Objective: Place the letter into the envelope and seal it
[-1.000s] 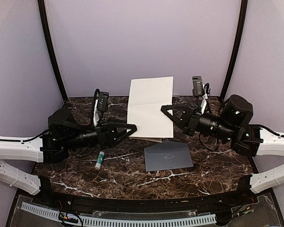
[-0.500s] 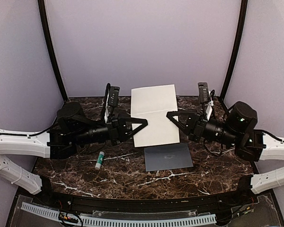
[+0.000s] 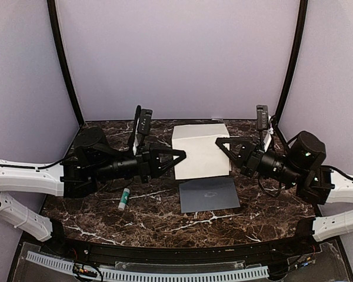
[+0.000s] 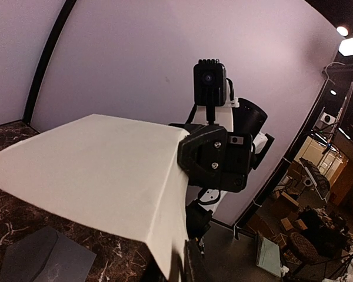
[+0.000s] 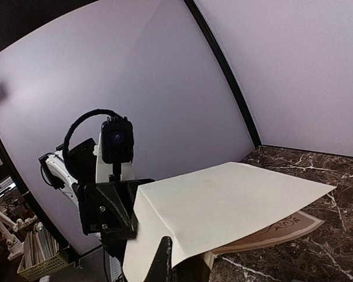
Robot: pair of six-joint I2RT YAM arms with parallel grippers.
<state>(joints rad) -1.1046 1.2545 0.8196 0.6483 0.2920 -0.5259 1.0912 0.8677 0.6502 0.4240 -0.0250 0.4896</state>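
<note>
- Left gripper (image 3: 181, 157): jaws narrow, pinching the letter (image 3: 200, 154) at its tips; a weak pinch risks slip.
- Between both grippers: the letter hangs bent and raised; opposing pulls could tear it.
- Right gripper (image 3: 221, 143): clamped on the letter's other edge; the envelope (image 3: 209, 194) lies below, apart.

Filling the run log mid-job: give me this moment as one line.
left tool: shut on letter | right tool: shut on letter | letter: folded, lifted between both | envelope: flat on table | glue stick: on table

cream-white letter (image 3: 200, 151), grey-blue envelope (image 3: 209, 195) — dark white-veined marble table (image 3: 165, 217).
</note>
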